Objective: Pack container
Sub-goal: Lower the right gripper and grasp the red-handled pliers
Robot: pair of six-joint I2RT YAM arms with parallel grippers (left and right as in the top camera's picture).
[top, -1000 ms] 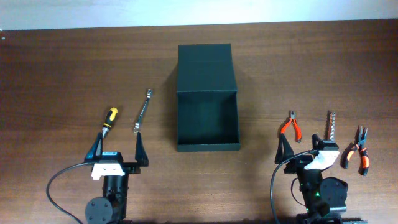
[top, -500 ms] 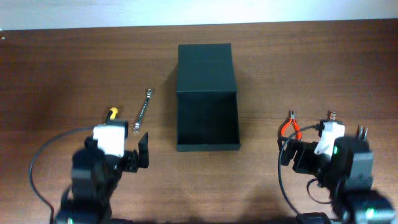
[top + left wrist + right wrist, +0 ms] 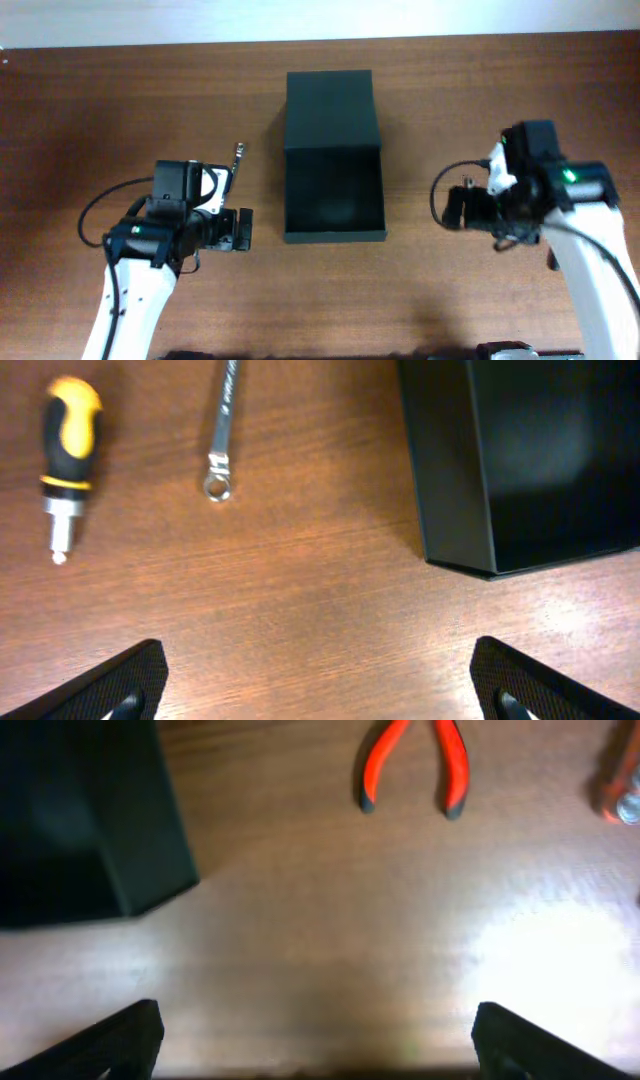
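The dark green container point(image 3: 334, 195) stands open at the table's middle, its flap lid point(image 3: 329, 108) lying flat behind it; its inside looks empty. My left gripper point(image 3: 218, 231) hovers left of it, open and empty. In the left wrist view the gripper point(image 3: 320, 690) is above bare table, with a yellow-and-black screwdriver point(image 3: 66, 430), a wrench point(image 3: 222, 430) and the container's corner point(image 3: 450, 490) ahead. My right gripper point(image 3: 478, 210) hovers right of the container, open and empty. In the right wrist view the gripper point(image 3: 315, 1050) has red-handled pliers point(image 3: 415, 765) ahead and the container's corner point(image 3: 90, 830) at the left.
The wrench's far tip point(image 3: 238, 152) shows past the left arm in the overhead view; the arms hide the other tools there. An orange-handled tool point(image 3: 622, 790) sits at the right edge of the right wrist view.
Both arms have moved from their rest poses at the front edge and reached forward over the tools. Both grippers stay open. The container and tools have not moved.
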